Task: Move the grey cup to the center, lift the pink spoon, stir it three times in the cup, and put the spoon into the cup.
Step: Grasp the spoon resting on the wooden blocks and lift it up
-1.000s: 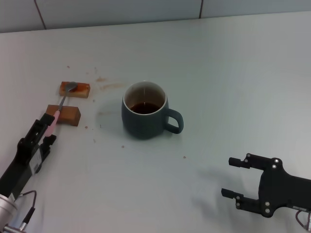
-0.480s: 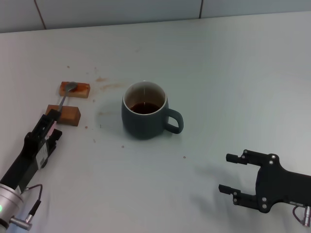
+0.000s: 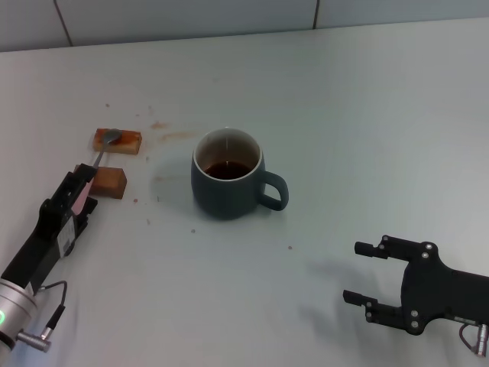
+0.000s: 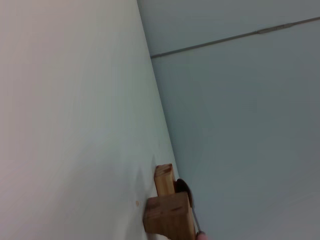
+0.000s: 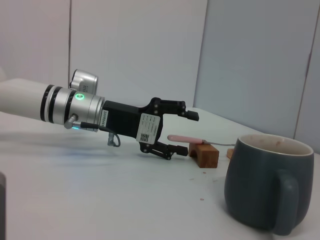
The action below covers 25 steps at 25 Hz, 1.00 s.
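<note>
The left gripper (image 3: 82, 189) sits low over the table at the left side, its fingers spread apart with the tail of the pink spoon (image 3: 90, 173) running in between them; from the right wrist view the upper and lower fingers stand clear of the handle (image 5: 184, 138), so it looks like nothing is clamped yet (though contact on the far side is hard to rule out). From the gripper the spoon lies toward one o'clock: its long axis runs from the pink handle at the fingers up across the near brown block (image 3: 105, 180) to the silver bowl resting on the far brown block (image 3: 118, 141), so the handle is propped off the table. This arm is plainly the nearer one.

The grey cup (image 3: 228, 183) stands upright at about three o'clock from that gripper, well apart from it, roughly mid-table, handle pointing toward four o'clock, dark liquid inside. I'd judge the cup already placed and the spoon pick-up the step in hand.

The right gripper (image 3: 372, 275) hovers at the cup's four o'clock, well apart, fingers wide and holding nothing.

The white table (image 3: 367, 115) carries a few brown specks and smears between the blocks and the cup; a pale panelled wall (image 3: 191, 15) runs along its far edge.
</note>
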Each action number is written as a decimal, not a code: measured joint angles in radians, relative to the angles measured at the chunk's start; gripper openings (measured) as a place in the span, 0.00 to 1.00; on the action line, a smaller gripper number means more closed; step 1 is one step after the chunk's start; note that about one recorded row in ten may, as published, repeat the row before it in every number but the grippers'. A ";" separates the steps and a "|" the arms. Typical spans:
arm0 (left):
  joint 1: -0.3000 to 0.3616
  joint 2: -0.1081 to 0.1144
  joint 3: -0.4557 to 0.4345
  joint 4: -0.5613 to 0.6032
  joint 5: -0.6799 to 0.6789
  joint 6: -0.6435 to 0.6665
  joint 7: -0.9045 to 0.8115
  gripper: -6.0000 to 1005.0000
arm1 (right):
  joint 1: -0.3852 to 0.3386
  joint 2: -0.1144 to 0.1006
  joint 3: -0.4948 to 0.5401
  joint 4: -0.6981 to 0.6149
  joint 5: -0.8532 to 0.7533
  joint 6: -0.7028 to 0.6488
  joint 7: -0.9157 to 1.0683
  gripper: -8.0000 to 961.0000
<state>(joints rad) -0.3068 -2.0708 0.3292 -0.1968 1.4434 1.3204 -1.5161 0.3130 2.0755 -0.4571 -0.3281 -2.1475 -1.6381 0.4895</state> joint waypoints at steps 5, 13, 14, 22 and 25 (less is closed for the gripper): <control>-0.004 0.000 -0.007 0.002 0.000 -0.002 0.004 0.72 | 0.001 0.000 0.000 0.000 0.000 0.000 0.006 0.70; -0.007 0.000 -0.011 0.002 0.000 -0.007 0.002 0.72 | 0.005 0.001 0.000 -0.002 0.001 0.000 0.008 0.70; -0.007 0.000 -0.011 0.002 0.000 -0.007 0.002 0.72 | 0.005 0.001 0.000 -0.002 0.001 0.000 0.008 0.70; -0.008 0.000 -0.013 -0.001 0.000 -0.015 -0.003 0.72 | 0.012 0.002 0.000 -0.001 0.002 0.000 0.009 0.70; -0.009 0.000 -0.015 -0.001 0.000 -0.020 -0.003 0.72 | 0.012 0.002 0.001 0.000 0.002 0.000 0.009 0.70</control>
<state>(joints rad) -0.3158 -2.0709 0.3144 -0.1982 1.4435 1.3000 -1.5190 0.3252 2.0770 -0.4562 -0.3283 -2.1457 -1.6383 0.4986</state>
